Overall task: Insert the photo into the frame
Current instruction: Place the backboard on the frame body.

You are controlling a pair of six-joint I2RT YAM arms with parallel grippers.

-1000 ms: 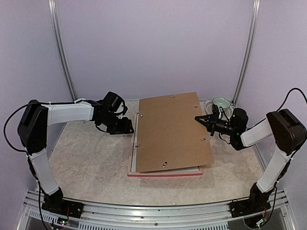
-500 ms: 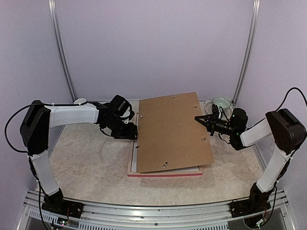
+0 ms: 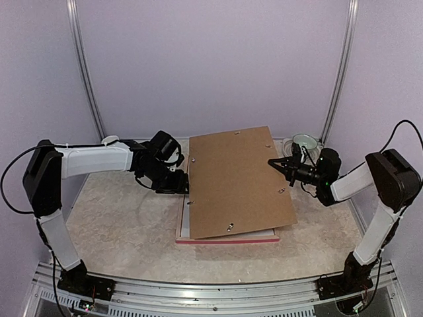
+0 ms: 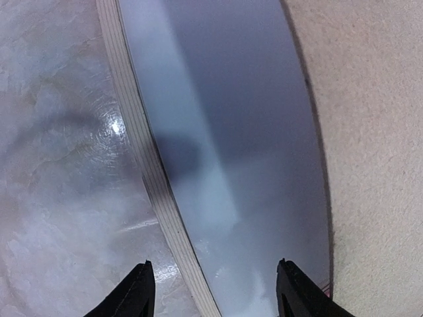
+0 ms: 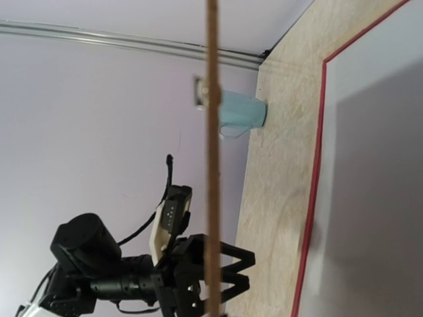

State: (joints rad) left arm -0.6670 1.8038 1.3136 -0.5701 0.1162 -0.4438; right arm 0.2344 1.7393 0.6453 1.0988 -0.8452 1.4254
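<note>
The backing board (image 3: 238, 181) is gripped by the clenched right pincer (image 3: 272, 163) and tilted up off the frame (image 3: 225, 240), which is laid flat on the counter (image 3: 119, 224). The left pincer (image 4: 215, 281) is spread over its left rail, perhaps for steadying; the photo is not discernible

brown backing board (image 3: 238, 181) lies tilted; pale bowl (image 3: 304, 141) near its far right corner.

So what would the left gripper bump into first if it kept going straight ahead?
Most likely the pale left rail of the frame: in the wrist view it lies straight ahead of the open left gripper. Exactly how near is hard to tell.
</note>
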